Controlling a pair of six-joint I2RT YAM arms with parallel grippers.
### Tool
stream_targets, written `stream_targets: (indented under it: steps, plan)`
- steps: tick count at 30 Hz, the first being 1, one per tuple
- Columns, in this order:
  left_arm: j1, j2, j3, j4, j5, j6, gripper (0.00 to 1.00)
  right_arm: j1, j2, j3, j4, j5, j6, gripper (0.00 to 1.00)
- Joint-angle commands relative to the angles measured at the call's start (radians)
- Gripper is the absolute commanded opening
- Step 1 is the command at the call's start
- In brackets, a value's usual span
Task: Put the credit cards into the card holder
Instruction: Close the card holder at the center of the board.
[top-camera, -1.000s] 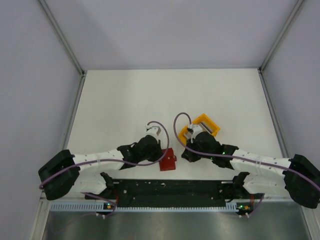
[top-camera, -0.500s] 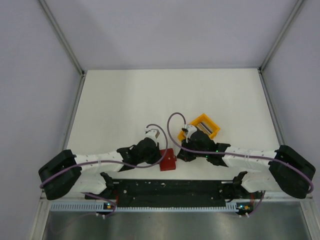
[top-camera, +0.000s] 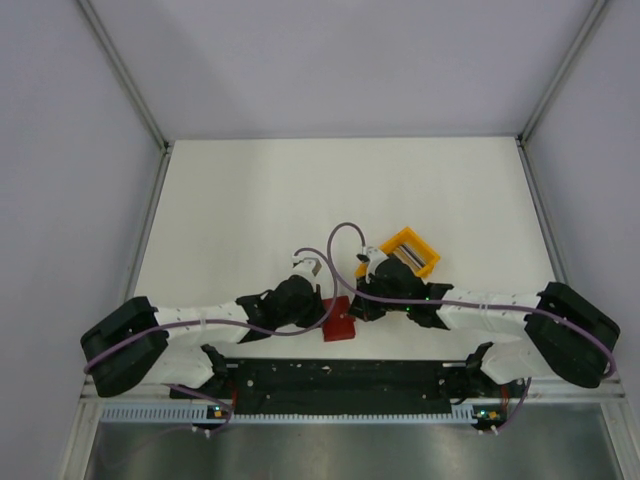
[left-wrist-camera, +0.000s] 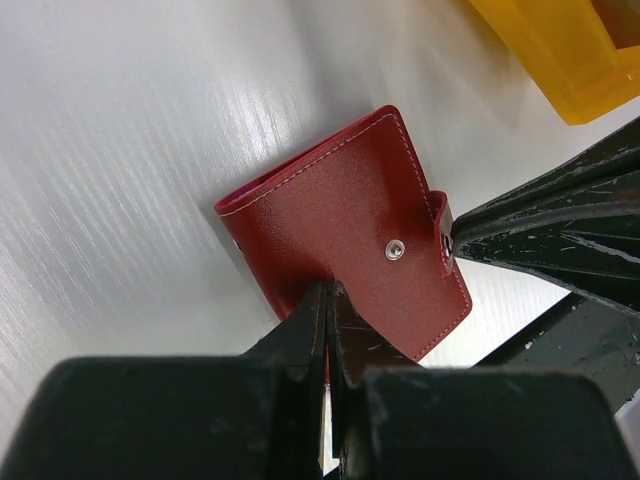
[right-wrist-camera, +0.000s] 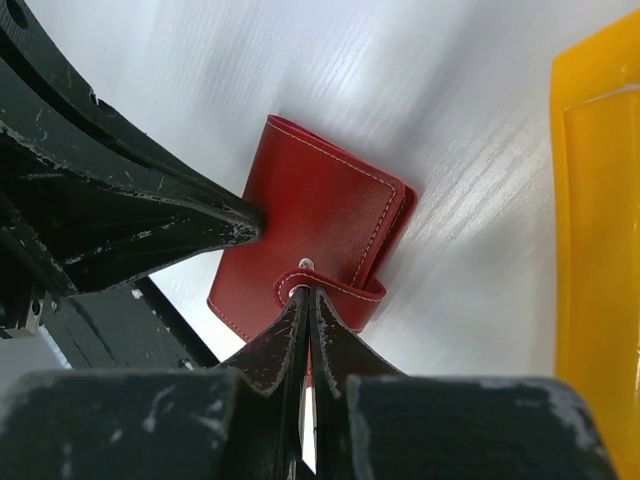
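Card holder, closed on table at 8 o'clock from yellow bin, clamped at one edge by left gripper and nipped at snap tab by right gripper (snap unfastened). Brace with left; peel tab up gently, without dragging it

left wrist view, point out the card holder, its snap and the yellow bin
card holder (left-wrist-camera: 330, 225): left wrist view, middle of the red cover
snap (left-wrist-camera: 396, 250): left wrist view, the metal stud
yellow bin (left-wrist-camera: 555, 45): left wrist view, its outer wall
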Motion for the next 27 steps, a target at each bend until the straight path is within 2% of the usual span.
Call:
stream_targets:
  steps: [1,27]
  plan:
    - [-0.004,0.022,-0.028,0.0,0.008,0.003,0.0,-0.011,0.019,0.042,0.048,-0.017,-0.007,0.0]
    - [-0.004,0.048,-0.023,0.025,0.024,0.009,0.0,-0.01,0.077,0.052,0.091,-0.047,0.005,0.0]
